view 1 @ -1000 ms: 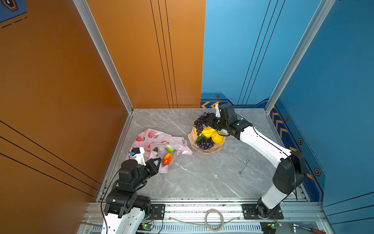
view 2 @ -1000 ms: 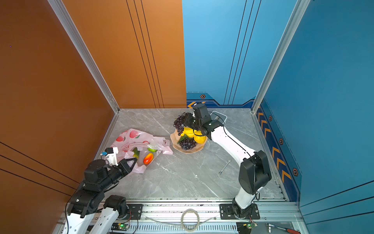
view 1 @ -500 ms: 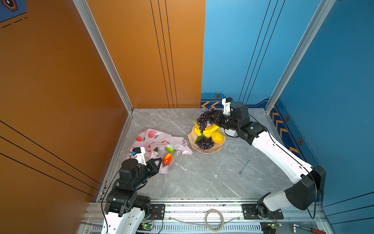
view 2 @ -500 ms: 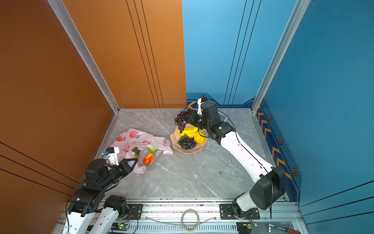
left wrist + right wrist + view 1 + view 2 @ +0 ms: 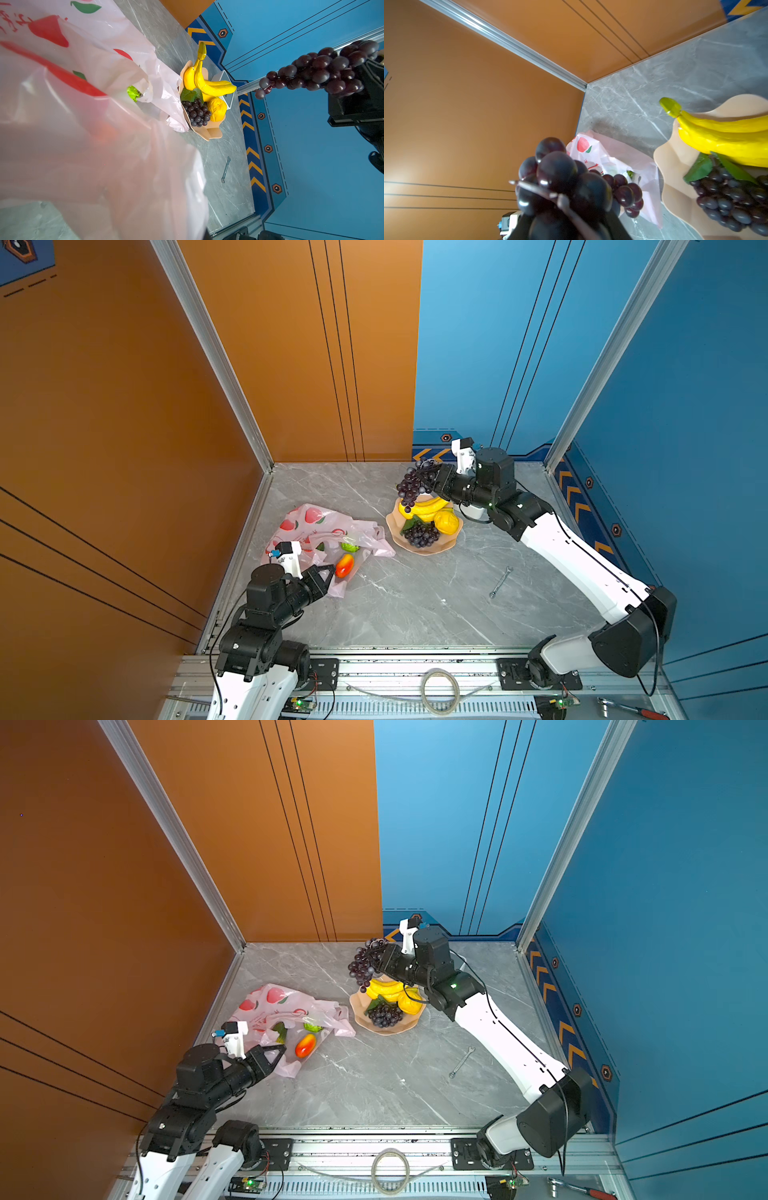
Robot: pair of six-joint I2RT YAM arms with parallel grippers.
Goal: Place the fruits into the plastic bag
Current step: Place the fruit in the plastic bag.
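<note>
Carrying grapes point(image 5: 409, 489) above the plate point(image 5: 432, 549), clamped in the right claw point(image 5: 430, 480); pinching the bag point(image 5: 307, 522) in the left claw point(image 5: 329, 572). Calls for swinging lower-left, over its mouth.

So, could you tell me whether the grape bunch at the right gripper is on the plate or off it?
Off: the grape bunch hangs in the air from the right gripper, clear of the plate.

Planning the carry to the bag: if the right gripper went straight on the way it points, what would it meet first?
Probably the orange wall: the right gripper, shut on the grape bunch, looks aimed over the plastic bag. Height is hard to judge.
</note>
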